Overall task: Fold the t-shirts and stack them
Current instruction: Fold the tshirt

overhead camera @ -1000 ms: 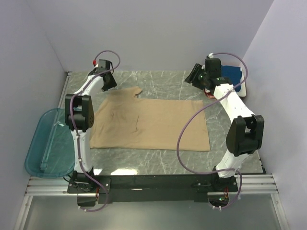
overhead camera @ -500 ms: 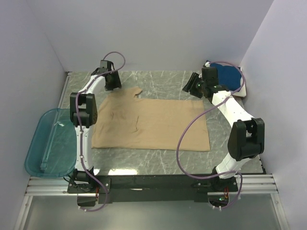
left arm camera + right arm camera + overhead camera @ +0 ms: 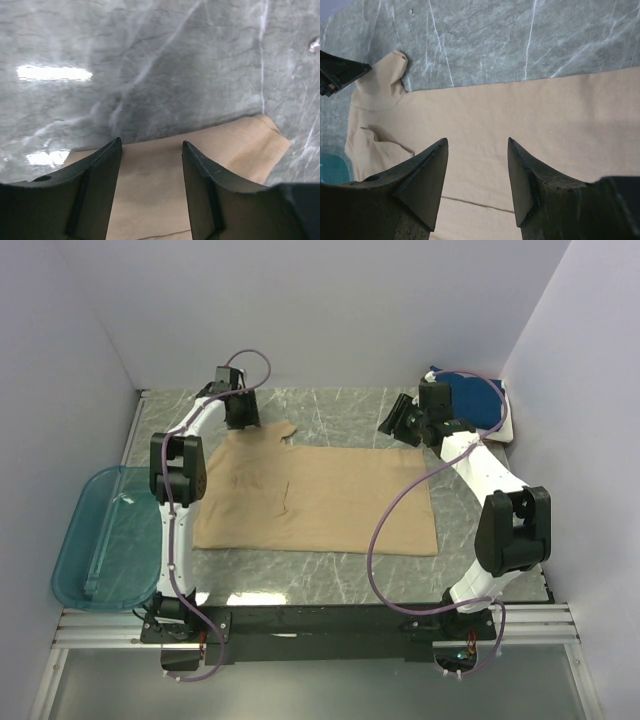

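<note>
A tan t-shirt (image 3: 315, 500) lies spread flat on the marble table, one sleeve (image 3: 275, 433) pointing to the far side. My left gripper (image 3: 240, 412) hovers over the shirt's far left edge. In the left wrist view its jaws (image 3: 151, 145) stand open over the tan cloth (image 3: 160, 190) with nothing between them. My right gripper (image 3: 400, 423) hangs above the far right corner. Its jaws (image 3: 477, 142) are open over the tan shirt (image 3: 530, 115) and hold nothing. A folded navy t-shirt (image 3: 478, 398) lies on white cloth at the back right.
A translucent teal tub (image 3: 105, 540) sits off the table's left edge. Grey walls close in the far side and both flanks. The left arm's fingertip (image 3: 340, 72) shows at the left of the right wrist view, beside the sleeve (image 3: 385, 80).
The left gripper has moved right along the far edge to the sleeve and its jaws have widened. The right gripper has come down and left, uncovering the navy shirt.
</note>
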Robot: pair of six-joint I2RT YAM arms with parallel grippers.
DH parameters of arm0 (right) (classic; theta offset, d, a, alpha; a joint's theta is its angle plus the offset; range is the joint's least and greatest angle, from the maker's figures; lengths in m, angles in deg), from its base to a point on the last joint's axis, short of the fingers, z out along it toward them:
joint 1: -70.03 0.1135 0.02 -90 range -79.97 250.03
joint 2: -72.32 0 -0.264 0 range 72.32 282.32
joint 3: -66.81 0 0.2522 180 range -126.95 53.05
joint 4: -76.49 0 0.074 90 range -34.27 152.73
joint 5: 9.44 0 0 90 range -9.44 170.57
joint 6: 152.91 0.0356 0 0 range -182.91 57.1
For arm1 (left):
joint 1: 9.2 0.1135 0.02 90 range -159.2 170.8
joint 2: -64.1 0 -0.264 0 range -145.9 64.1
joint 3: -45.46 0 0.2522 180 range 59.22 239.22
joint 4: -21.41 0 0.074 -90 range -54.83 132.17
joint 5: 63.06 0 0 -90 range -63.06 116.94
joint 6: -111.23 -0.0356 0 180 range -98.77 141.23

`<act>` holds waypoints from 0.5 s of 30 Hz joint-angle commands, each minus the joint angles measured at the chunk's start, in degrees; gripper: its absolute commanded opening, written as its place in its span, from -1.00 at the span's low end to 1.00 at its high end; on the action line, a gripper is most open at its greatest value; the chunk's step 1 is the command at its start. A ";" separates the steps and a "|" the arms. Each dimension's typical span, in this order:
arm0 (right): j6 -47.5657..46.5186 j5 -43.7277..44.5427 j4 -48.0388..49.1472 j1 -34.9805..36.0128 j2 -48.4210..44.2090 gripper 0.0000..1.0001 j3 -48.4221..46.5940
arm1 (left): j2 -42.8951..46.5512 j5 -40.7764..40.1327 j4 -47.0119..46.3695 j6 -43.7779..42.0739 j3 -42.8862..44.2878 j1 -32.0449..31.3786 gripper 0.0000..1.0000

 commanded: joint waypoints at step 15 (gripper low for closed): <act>-0.86 -0.68 2.71 0.46 -2.70 0.16 1.40 | -0.97 -3.74 1.03 -3.32 1.41 -4.64 -0.34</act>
